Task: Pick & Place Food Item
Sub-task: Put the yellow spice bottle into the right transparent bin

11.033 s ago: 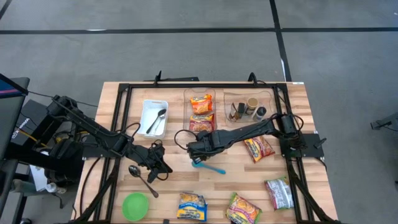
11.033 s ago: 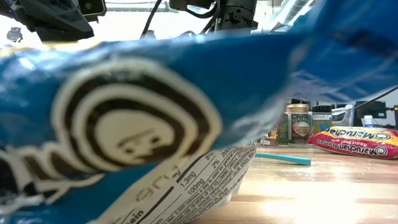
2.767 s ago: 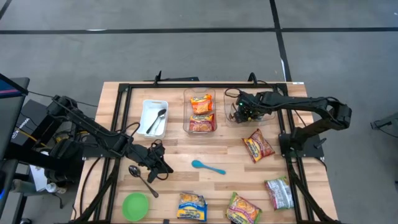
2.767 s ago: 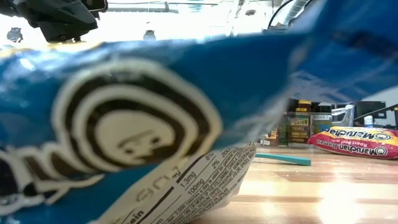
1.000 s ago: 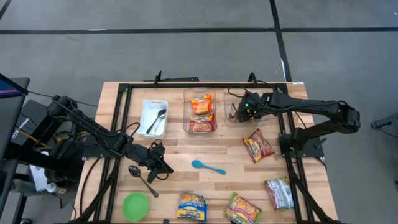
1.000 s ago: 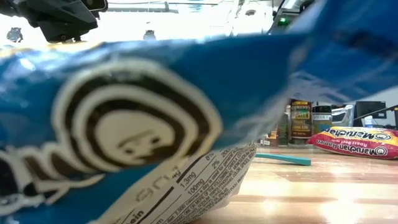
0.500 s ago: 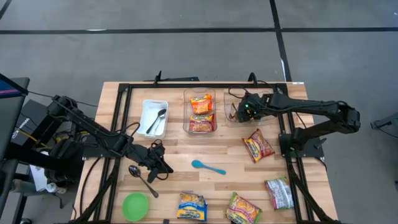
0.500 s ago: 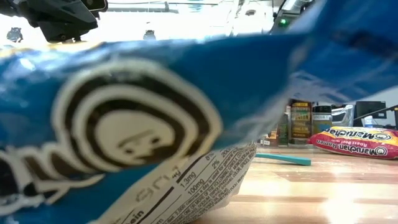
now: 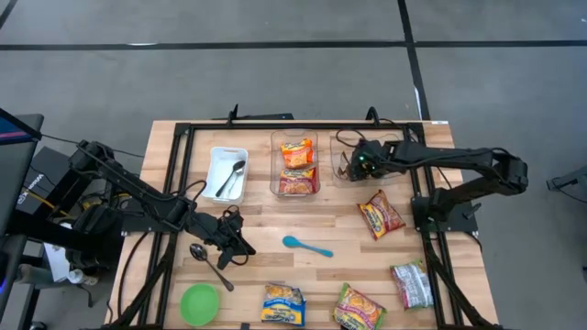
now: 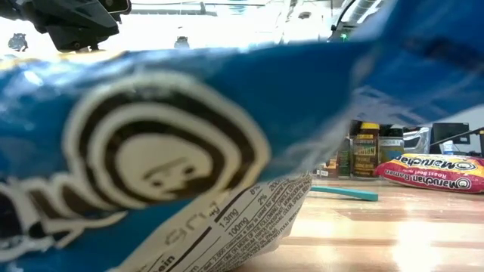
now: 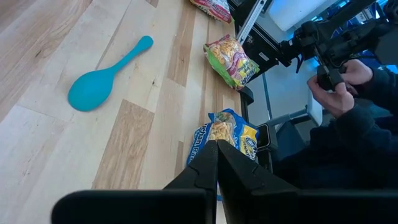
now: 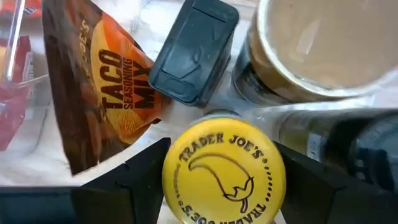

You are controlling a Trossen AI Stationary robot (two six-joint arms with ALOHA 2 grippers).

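Note:
A clear bin (image 9: 385,139) at the table's back right holds spice jars and a taco seasoning packet (image 12: 99,93). My right gripper (image 9: 359,162) is over this bin, its fingers around a jar with a yellow lid (image 12: 224,171). The jar also shows in the low view (image 10: 365,151). Beside it stand a dark-lidded jar (image 12: 193,50) and a tan-lidded jar (image 12: 317,43). My left gripper (image 9: 240,246) is shut and empty above the table's left middle, its fingers together in the left wrist view (image 11: 216,155). My right gripper pinches the jar by the rim of its yellow lid (image 12: 171,177), one finger (image 12: 130,180) on each side. The fingers come from above, pointing down. The jar stands upright among the other jars in the bin. Whether its base rests on the bin floor, I cannot tell.
A middle bin (image 9: 295,137) holds ramen packs and a white tray (image 9: 220,153) holds a spoon. Ramen packs (image 9: 382,216) (image 9: 412,284) (image 9: 358,308) (image 9: 282,304), a blue spoon (image 9: 305,245), a metal spoon (image 9: 209,263) and a green bowl (image 9: 199,303) lie on the table. A person (image 11: 348,87) sits beyond.
My right gripper has moved from over the table's middle to the yellow-lidded jar in the back right bin; the jar stays upright among the other jars.

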